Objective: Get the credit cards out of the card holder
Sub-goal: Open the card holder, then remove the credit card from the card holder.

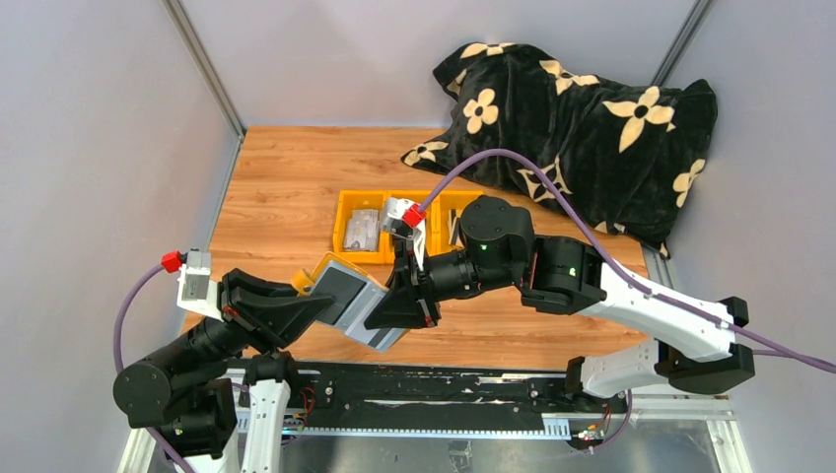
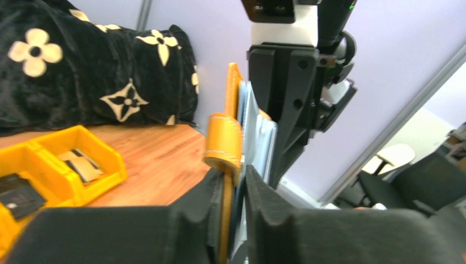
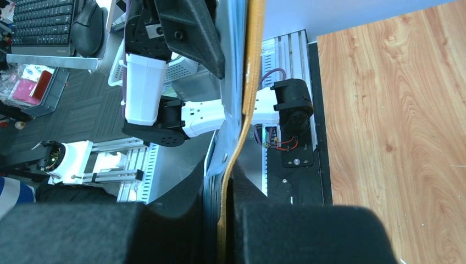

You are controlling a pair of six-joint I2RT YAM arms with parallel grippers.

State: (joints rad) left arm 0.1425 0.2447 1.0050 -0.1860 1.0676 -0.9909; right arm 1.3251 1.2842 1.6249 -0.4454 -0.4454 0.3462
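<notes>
The mustard-yellow card holder (image 1: pixel 347 292) hangs open in the air over the table's near edge, its grey-blue inner face turned up. My left gripper (image 1: pixel 313 302) pinches its left side. In the left wrist view the left gripper (image 2: pixel 239 190) has both jaws pressed onto the holder's yellow flap (image 2: pixel 224 137) and the pale credit cards (image 2: pixel 259 137) layered beside it. My right gripper (image 1: pixel 399 307) clamps the opposite side. Seen from the right wrist, the right gripper (image 3: pixel 222 190) is shut on the holder's yellow edge (image 3: pixel 254 66) and on the pale card layers (image 3: pixel 231 55).
A yellow three-compartment tray (image 1: pixel 345 197) stands mid-table behind the grippers, with flat grey and dark items inside; it also shows as the yellow tray (image 2: pixel 110 159) at the left. A black flowered pouch (image 1: pixel 582 138) lies at the back right. The black base rail (image 1: pixel 434 389) runs along the near edge.
</notes>
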